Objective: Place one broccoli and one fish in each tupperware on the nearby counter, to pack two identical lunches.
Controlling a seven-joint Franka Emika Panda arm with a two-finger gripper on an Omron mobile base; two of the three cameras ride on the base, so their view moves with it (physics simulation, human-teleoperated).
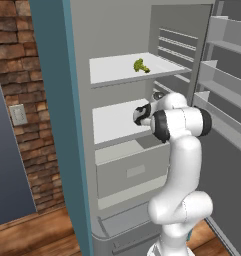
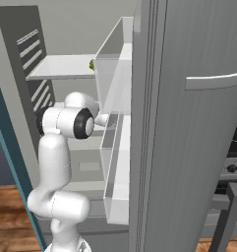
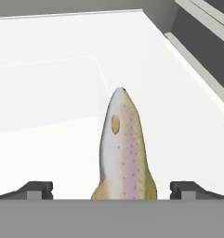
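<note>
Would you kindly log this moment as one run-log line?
stage: reaching for fish | tool: open, straddling fish on middle fridge shelf | broccoli: upper shelf | held: nothing

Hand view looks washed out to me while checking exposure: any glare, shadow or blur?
Hand view: the shelf is near-white with only faint shading; the fish is sharp between the open tool tips. Left base view: the broccoli is small and soft.

One small green broccoli floret on the upper white fridge shelf; one speckled silver-pink fish on the lower white shelf.
</note>
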